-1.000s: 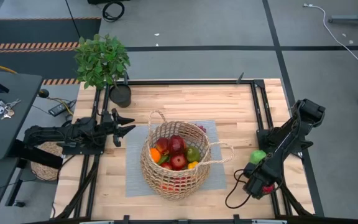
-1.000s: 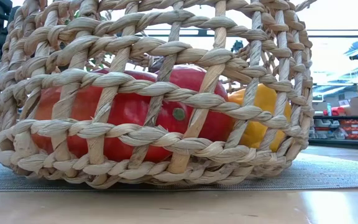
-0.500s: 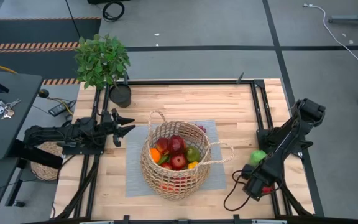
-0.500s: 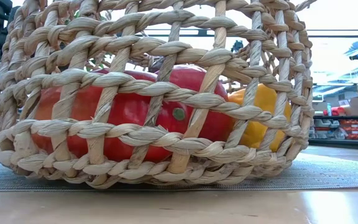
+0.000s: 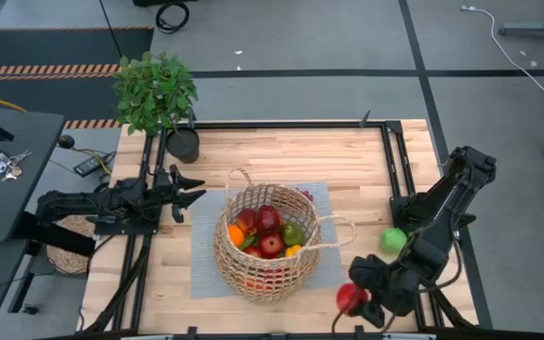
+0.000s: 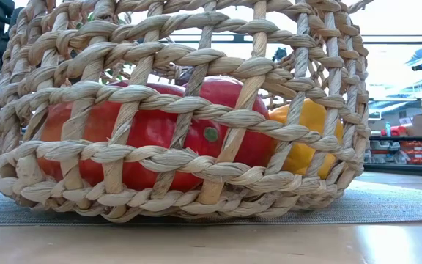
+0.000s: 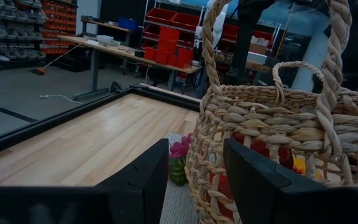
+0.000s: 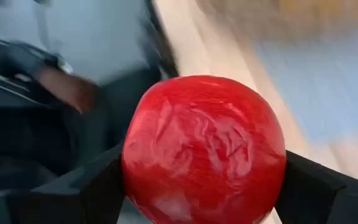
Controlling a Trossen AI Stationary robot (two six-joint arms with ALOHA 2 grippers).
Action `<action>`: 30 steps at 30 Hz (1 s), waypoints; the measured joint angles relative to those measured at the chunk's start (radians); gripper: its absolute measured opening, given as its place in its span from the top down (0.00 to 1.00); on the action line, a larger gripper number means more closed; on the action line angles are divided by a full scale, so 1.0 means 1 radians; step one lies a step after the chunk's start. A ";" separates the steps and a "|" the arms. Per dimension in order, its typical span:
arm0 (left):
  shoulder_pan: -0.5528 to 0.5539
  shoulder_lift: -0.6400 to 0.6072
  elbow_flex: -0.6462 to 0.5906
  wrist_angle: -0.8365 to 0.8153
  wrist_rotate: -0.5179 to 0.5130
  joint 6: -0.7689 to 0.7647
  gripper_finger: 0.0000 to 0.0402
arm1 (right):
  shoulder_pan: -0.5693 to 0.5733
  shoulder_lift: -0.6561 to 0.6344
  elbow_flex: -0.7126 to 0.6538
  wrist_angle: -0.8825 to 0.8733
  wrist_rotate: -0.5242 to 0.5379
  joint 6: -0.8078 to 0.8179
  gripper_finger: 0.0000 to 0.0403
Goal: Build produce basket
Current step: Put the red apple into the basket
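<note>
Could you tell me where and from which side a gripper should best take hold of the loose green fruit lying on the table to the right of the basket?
Probably straight from above, fingers closing across the widest middle of the green fruit. It looks round and lies alone on the bare table, clear of the basket, though the right gripper, holding a red fruit, is close by.

A round red fruit (image 8: 204, 146) fills the view, clamped between the right gripper's (image 8: 204, 186) two dark fingers (image 8: 95, 186). Behind it, blurred, lies what looks like the wooden table (image 8: 197, 50).
</note>
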 joint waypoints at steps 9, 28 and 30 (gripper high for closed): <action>0.000 0.000 0.000 0.000 0.000 0.000 0.60 | -0.056 0.000 0.097 0.327 0.246 -0.441 0.18; 0.000 0.000 0.000 0.000 0.000 0.000 0.60 | -0.278 0.000 0.098 0.693 0.407 -1.087 0.18; 0.000 0.000 0.000 0.000 0.000 0.000 0.60 | -0.297 0.000 0.098 0.691 0.404 -1.088 0.18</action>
